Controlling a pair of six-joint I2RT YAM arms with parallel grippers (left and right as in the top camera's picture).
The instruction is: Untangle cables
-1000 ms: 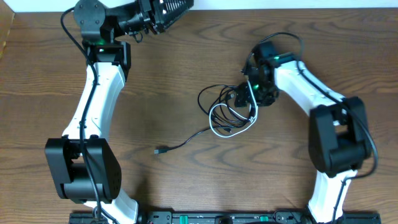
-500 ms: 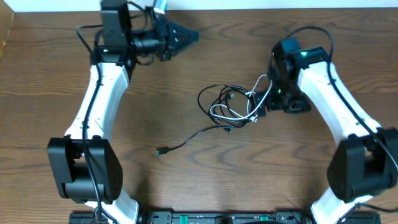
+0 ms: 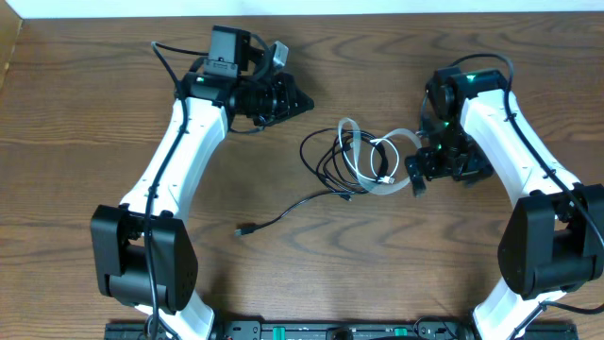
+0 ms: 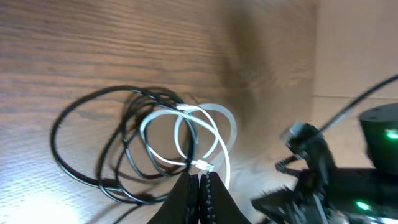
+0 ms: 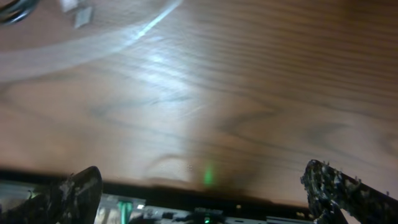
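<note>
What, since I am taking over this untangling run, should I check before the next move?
1. Right gripper open and empty: ok, the jaws stand wide with only table between them.
2. Left gripper free of cable: ok, it is shut on nothing, above the bundle.
3. Cables separated: not ok, the white cable and the black cables overlap in one looped bundle.
4. All cables lying on the table: ok, none hangs over an edge.
5. Right gripper clear of the white cable: cannot tell, in the overhead view it sits right at the loop's edge.
</note>
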